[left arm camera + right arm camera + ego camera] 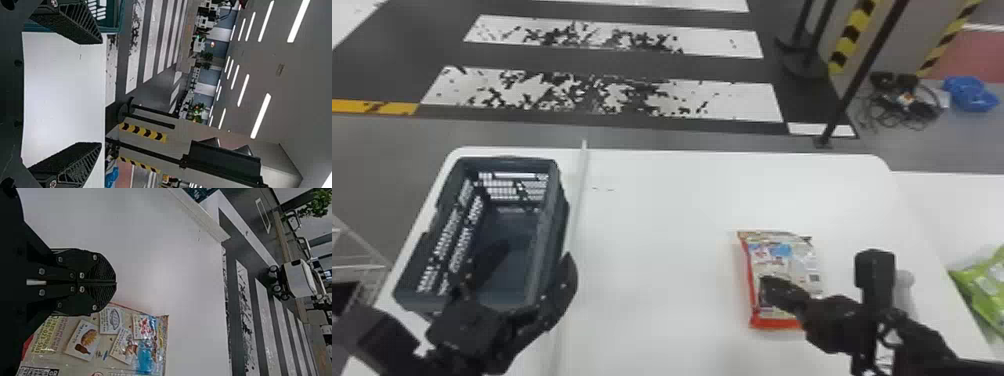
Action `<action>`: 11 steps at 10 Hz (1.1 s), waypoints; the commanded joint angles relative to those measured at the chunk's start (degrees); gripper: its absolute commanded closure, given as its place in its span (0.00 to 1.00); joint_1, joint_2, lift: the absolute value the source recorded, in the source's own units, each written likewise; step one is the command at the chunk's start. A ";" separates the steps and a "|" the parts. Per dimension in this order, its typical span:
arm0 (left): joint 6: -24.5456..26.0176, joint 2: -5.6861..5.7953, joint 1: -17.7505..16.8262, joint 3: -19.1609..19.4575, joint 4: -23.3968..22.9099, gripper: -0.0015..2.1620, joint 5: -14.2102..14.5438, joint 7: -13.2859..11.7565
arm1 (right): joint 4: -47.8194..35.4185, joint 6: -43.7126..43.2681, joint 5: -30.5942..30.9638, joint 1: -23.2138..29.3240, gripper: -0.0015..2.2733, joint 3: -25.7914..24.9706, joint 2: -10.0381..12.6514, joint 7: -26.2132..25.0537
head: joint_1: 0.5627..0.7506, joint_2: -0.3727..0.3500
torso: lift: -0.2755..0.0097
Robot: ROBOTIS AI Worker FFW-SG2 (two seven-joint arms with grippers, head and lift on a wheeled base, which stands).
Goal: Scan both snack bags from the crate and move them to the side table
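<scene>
1. One crate sits by my left pincer, which is spread and holding nothing; a sideways sweep could snag its rim.
2. The bag lies flat on the table. My right pincer is clenched on nothing beside it; lowering without parting the fingers could shove or crumple it and spoil the scan.
3. The green bag lies on the side table; a crowded drop could nudge it.
4. Edges: the crate hugs the table's left edge, a strip along its right. Open room runs from there to the bag; beyond, I must clear the right edge.
</scene>
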 commanded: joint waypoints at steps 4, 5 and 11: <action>-2.03 0.48 1.97 0.34 -0.88 0.03 0.04 -0.29 | 9.58 -1.50 2.03 -9.81 0.99 -4.81 0.18 -1.17 | 0.70 0.35 | 0.86; -2.74 0.48 2.23 0.52 -0.79 0.03 0.04 -0.29 | 11.77 -3.08 2.56 -9.98 0.99 -4.90 0.00 -1.17 | 0.70 0.32 | 0.86; -2.91 0.84 1.70 0.25 -0.27 0.03 0.39 -0.72 | 21.18 -10.64 4.67 -10.51 0.99 -5.51 -0.52 -2.49 | 0.70 0.25 | 0.86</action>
